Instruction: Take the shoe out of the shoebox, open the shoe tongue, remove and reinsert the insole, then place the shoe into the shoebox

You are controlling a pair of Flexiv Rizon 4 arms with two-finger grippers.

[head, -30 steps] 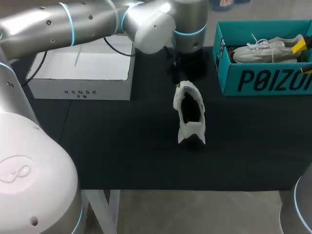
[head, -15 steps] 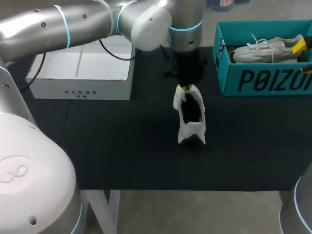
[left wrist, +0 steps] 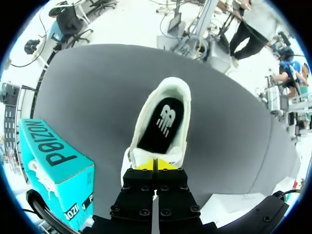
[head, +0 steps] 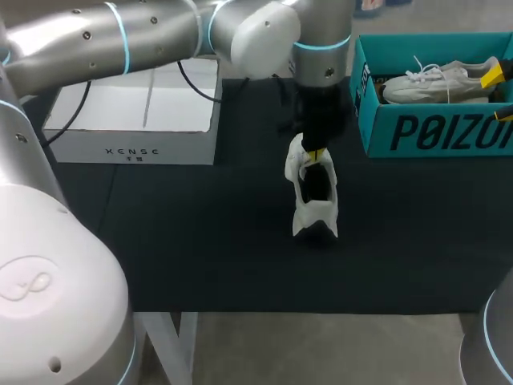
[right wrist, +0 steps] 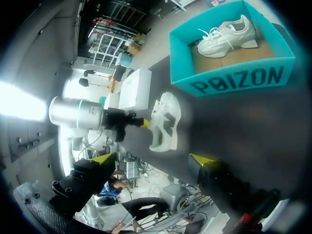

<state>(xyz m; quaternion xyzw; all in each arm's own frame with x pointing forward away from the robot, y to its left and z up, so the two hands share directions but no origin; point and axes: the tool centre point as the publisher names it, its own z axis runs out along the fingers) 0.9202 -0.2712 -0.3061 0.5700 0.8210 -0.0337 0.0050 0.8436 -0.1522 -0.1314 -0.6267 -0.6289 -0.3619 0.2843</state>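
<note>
White against the black table, the shoe stands on its sole near the middle, out of the teal shoebox and well apart from it. Its heel points toward the table's near edge. You can look straight down into its opening from the left wrist view, where the dark insole lies flat inside.

Your left gripper comes in from above at the tongue end of the shoe. Its two fingers are pressed together, with only a thin seam between the yellow tips, and those tips sit right against the tongue. You cannot tell from here whether any of the tongue is pinched between them.

Your right gripper hangs off to the side, away from the shoe, its fingers spread wide with nothing held.

A second pale shoe lies inside the shoebox. A flat white box rests on the table's far left part.
</note>
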